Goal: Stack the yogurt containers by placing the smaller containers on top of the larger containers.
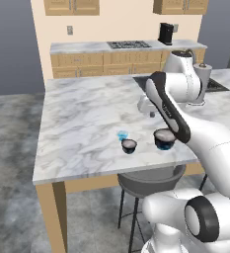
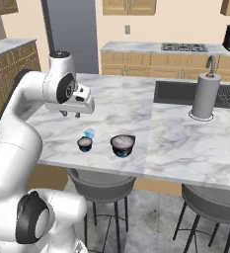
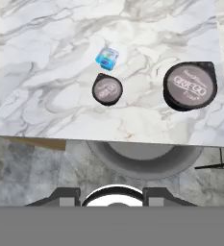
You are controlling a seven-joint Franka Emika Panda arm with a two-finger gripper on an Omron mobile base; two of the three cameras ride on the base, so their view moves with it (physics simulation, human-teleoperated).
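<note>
Three yogurt containers stand near the front edge of the marble island. The tiny pale-blue cup sits just behind the small dark tub with a grey top. The larger dark-blue tub, grey-topped, stands apart to their right. My gripper hovers well above the counter, behind and to the left of the tubs. It points down, open, with nothing between its fingers.
A grey stool is tucked under the island's front edge below the tubs. A paper towel roll and a sink lie to the right. Another stool stands further right.
</note>
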